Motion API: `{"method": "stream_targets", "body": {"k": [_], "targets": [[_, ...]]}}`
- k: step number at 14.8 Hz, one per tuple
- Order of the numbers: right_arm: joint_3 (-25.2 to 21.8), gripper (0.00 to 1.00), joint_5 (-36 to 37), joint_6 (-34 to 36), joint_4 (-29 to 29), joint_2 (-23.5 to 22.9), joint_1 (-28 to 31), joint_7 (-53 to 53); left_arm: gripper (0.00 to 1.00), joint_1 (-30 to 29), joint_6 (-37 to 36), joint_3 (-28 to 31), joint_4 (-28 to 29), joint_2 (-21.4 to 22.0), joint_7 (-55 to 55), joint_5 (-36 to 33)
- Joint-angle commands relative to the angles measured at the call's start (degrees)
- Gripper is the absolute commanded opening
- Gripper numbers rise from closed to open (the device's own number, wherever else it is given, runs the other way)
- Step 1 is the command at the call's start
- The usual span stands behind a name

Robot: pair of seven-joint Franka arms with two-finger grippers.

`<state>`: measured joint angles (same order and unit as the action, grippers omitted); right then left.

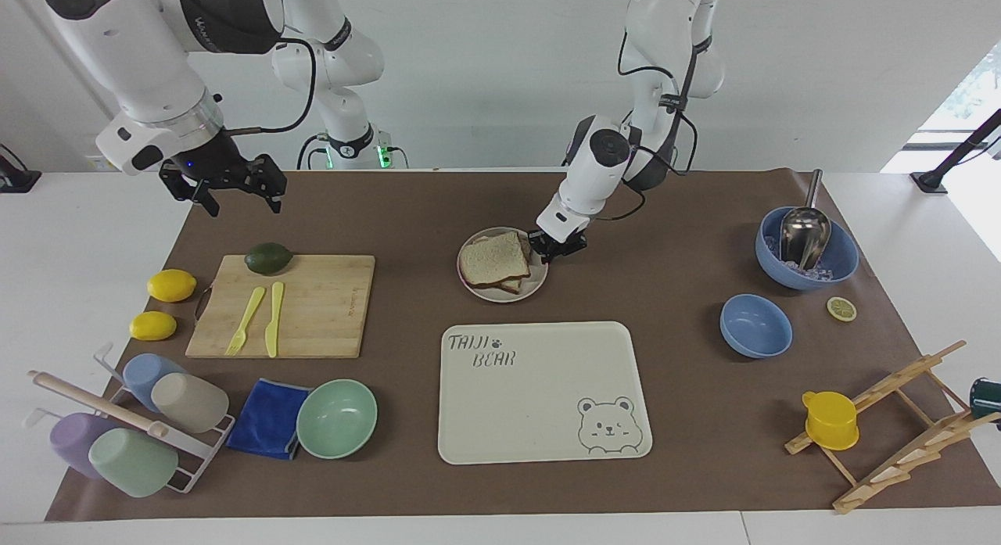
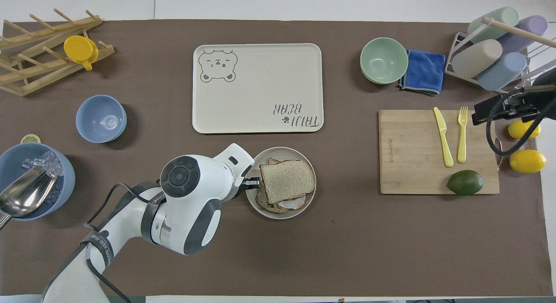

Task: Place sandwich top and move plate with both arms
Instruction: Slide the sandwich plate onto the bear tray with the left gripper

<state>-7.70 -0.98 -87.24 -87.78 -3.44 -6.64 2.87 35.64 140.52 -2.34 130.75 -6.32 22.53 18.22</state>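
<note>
The sandwich top (image 1: 493, 259) lies on a lower slice with a fried egg, on the plate (image 1: 489, 295), which sits nearer to the robots than the tray. In the overhead view the sandwich top (image 2: 287, 179) covers most of the plate (image 2: 282, 214). My left gripper (image 1: 549, 248) is low at the plate's edge toward the left arm's end and is shut on its rim; it also shows in the overhead view (image 2: 253, 181). My right gripper (image 1: 243, 201) is open and empty in the air over the mat by the cutting board, seen in the overhead view (image 2: 495, 109) at the board's end.
The bear tray (image 1: 539, 443) lies beside the plate, farther from the robots. The cutting board (image 1: 321, 310) holds an avocado (image 1: 268, 258), fork and knife, with two lemons (image 1: 171, 285) beside it. A mint bowl (image 1: 337, 418), two blue bowls (image 1: 755, 325), a cup rack and a wooden rack stand around.
</note>
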Motion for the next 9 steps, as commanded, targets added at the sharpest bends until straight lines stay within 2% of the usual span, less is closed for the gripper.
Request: {"method": "stream_targets", "body": {"k": [1,5,9], "targets": [[0.8,1.0,0.1,0.4,0.4,-0.1,1.1,0.4,0.0,0.2,-0.6,0.8,-0.3,-0.2,-0.6,0.9],[0.8,1.0,-0.1,0.3,0.0,0.1,1.2,0.4,0.0,-1.4,-6.8,1.1,-6.5,0.2,-0.6,0.9],[0.8,1.0,-0.3,0.3,-0.1,0.1,1.1,0.5,0.0,-5.6,-14.1,1.1,-16.0,-1.4,-0.6,0.9]]}}
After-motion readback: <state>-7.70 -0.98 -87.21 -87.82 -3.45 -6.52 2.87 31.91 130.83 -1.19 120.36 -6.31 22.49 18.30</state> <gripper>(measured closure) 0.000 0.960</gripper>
